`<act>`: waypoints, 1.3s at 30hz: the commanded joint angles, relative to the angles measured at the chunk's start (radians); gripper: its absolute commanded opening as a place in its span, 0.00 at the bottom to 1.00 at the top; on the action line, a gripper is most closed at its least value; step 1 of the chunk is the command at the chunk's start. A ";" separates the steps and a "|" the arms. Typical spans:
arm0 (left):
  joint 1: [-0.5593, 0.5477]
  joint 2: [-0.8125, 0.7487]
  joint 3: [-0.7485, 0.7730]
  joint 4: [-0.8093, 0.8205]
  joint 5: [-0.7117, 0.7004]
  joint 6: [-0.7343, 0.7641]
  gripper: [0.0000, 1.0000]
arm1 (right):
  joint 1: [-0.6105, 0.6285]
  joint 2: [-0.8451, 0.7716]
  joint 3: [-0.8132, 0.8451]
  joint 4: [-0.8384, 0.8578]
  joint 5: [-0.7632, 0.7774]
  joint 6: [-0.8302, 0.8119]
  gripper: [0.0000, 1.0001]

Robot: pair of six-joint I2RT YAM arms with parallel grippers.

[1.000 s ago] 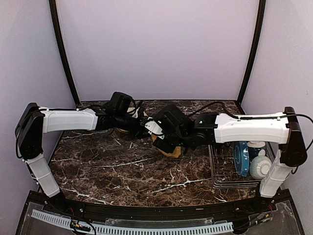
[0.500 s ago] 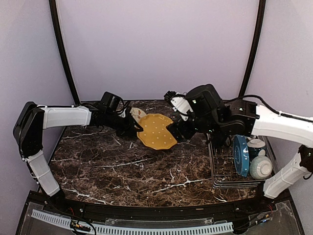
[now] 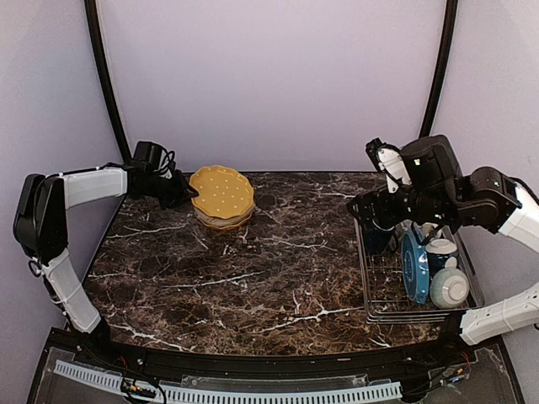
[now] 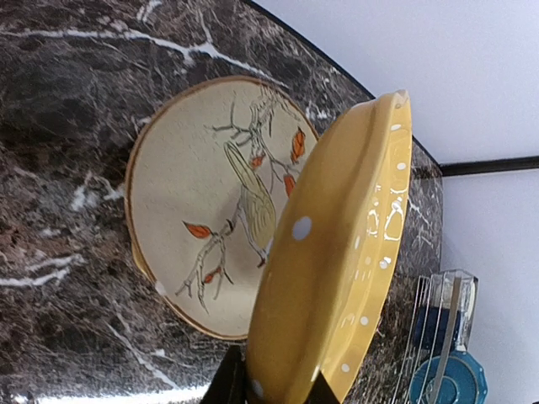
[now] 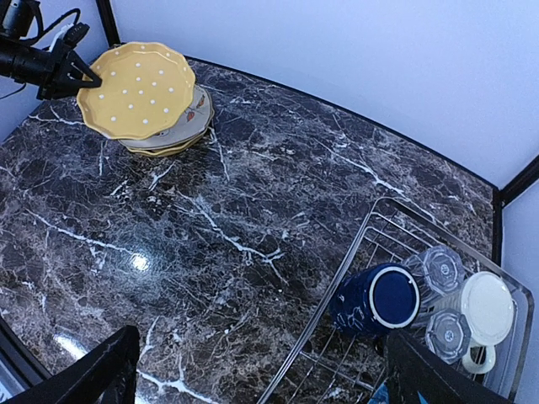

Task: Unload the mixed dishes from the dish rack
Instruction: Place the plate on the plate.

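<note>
The left gripper point(image 4: 271, 389) is clamped on the rim of a glossy, scallop-rimmed yellow plate point(image 4: 337, 269) speckled with small white dots, its two dark fingers pinching the thick glazed edge. That plate hangs tilted over a matte cream plate point(image 4: 198, 198), round and brown-edged, painted with a bird on twigs with orange leaves. The cream plate lies at the far left of the dark marble table point(image 3: 253, 286) with its white veins; I cannot tell whether the two plates touch. Over on the right, the right gripper point(image 5: 261, 341) stands spread wide and holds nothing, near the left edge of the silver wire dish rack point(image 3: 383, 295). In its grid sit a dark blue cup point(image 5: 376, 299) on its side, faceted clear glass tumblers point(image 5: 440, 269) and a smooth cream mug point(image 5: 487, 308). An upright blue plate point(image 3: 414, 268) and a rounded pale bowl point(image 3: 448, 288) stand nearer.
</note>
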 commanded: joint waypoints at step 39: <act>0.037 0.238 0.172 -0.066 -0.043 0.134 0.66 | -0.243 0.055 0.090 -0.560 -0.147 0.333 0.99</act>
